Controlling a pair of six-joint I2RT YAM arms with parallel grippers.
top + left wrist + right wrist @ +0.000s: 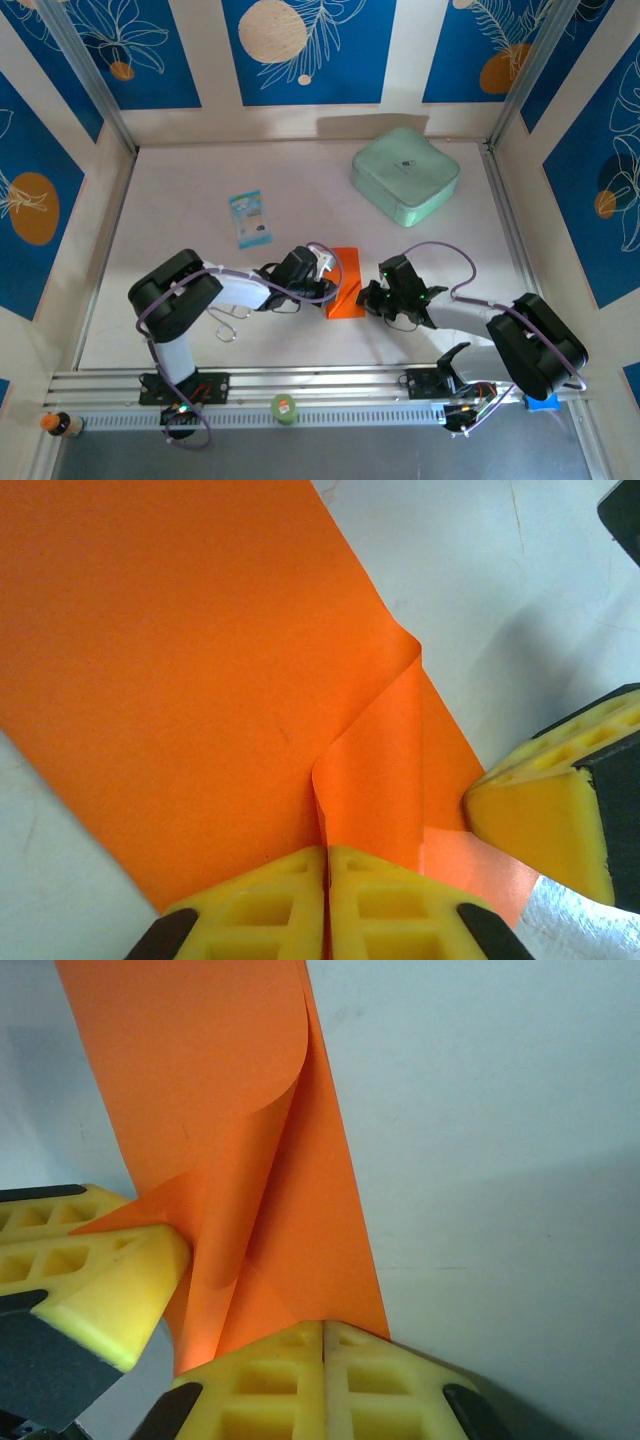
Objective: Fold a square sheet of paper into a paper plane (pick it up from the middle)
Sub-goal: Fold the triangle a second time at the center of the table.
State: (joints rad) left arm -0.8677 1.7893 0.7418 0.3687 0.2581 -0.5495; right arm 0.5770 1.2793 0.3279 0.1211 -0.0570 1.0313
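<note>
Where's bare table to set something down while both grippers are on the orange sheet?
Free: far-left table, between the blue-and-white packet and the left wall; the gap between packet and mint-green box; the right side nearer than the box. Crowded: near centre, where left gripper and right gripper meet on the orange sheet.

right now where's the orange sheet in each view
top external: square sheet of paper at centre, between left gripper and right gripper
left wrist: sheet covers upper left and centre
right wrist: sheet runs from top left down to bottom centre
shared landmark: its raised curled flap
</note>
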